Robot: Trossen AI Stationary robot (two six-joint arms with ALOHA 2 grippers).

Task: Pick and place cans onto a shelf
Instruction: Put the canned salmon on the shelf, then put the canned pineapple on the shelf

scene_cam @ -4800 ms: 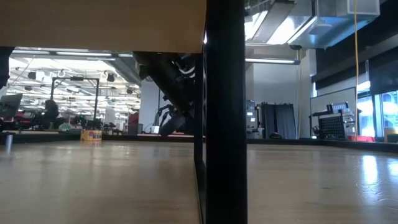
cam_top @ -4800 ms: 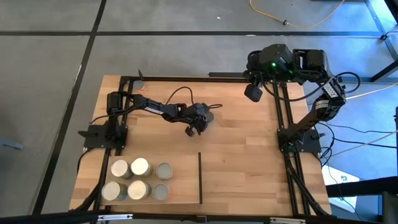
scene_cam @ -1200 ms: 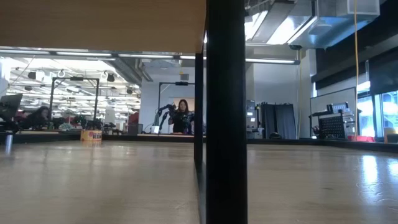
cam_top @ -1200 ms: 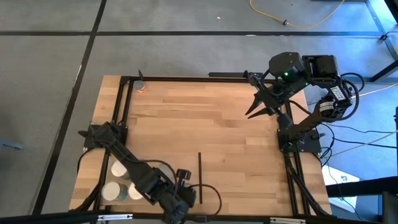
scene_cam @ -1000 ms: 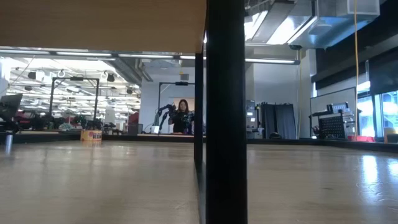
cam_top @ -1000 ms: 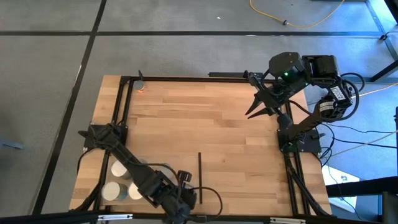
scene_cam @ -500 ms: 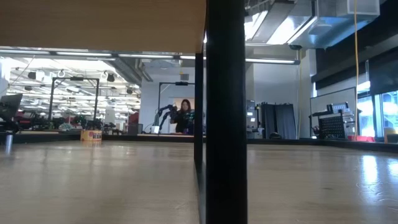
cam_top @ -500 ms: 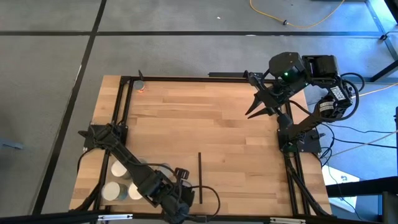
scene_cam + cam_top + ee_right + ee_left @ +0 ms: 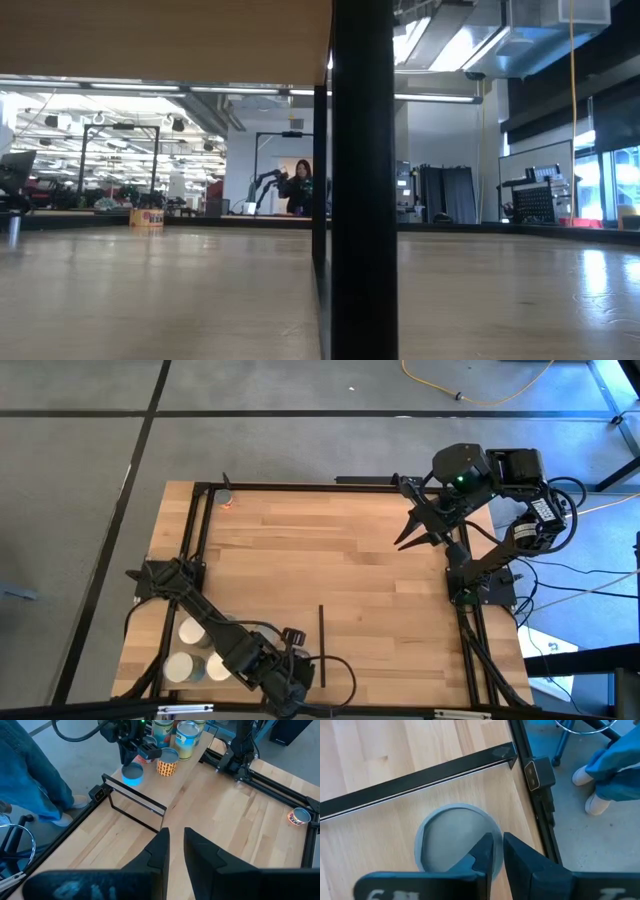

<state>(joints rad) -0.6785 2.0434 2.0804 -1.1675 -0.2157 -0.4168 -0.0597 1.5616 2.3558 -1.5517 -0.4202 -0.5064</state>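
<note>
At the shelf's (image 9: pixel 395 825) near edge, a grey-topped can (image 9: pixel 455 837) has the left gripper (image 9: pixel 497 851) over one side of its rim, jaws narrowly parted

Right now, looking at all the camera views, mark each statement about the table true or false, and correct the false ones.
1. The left gripper is just above a can at the shelf's corner. True.
2. The right gripper holds a can. False: it is empty, over bare table far from the cans.
3. One small can sits apart from the rest, near a table corner. True.
4. The shelf is on the right arm's side. False: it lies on the left arm's side, edged by a black strip.
5. No person is near the table. False: a person's legs show beside the shelf end.
</note>
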